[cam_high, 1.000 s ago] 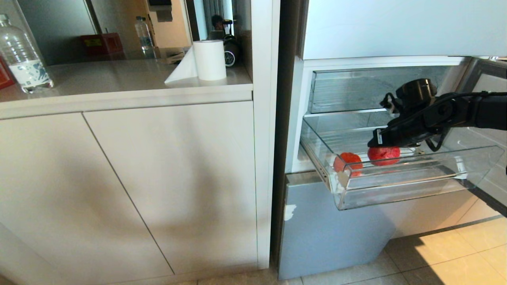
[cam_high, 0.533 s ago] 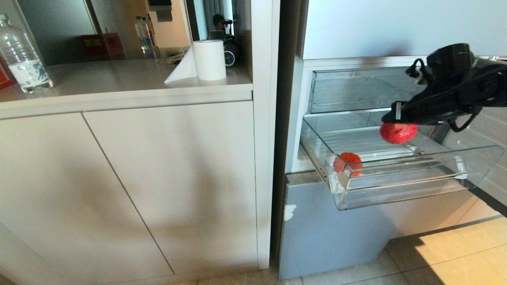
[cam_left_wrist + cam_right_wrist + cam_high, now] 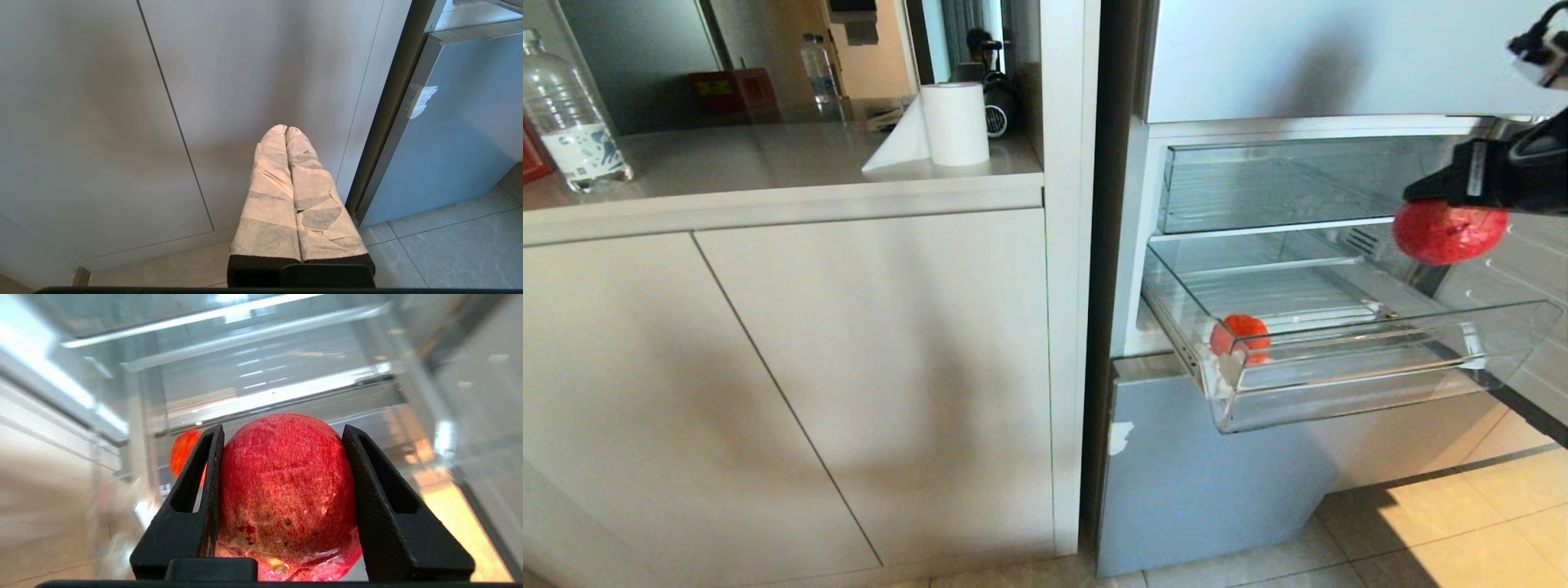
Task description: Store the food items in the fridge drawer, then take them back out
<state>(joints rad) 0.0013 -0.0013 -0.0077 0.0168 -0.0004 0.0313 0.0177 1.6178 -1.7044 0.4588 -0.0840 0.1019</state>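
Note:
My right gripper (image 3: 1450, 214) is shut on a red speckled fruit (image 3: 1448, 231), holding it in the air above the right part of the clear fridge drawer (image 3: 1339, 384). In the right wrist view the fruit (image 3: 286, 490) fills the gap of the right gripper (image 3: 282, 430), with both black fingers (image 3: 204, 473) pressed on its sides. A second, orange-red fruit (image 3: 1241, 337) lies in the drawer's front left corner, also seen as the orange-red fruit (image 3: 186, 451) past the gripper. My left gripper (image 3: 284, 130) is shut with nothing in it, low before the cabinet doors.
A shallower clear tray (image 3: 1258, 184) sits above the drawer. A pale blue fridge panel (image 3: 1201, 482) is below it. On the counter (image 3: 768, 175) to the left stand a paper roll (image 3: 954, 122) and a water bottle (image 3: 568, 122). The floor is tiled.
My right gripper has risen out of the drawer and moved to the right with the red fruit in it. The orange-red fruit has stayed in its corner.

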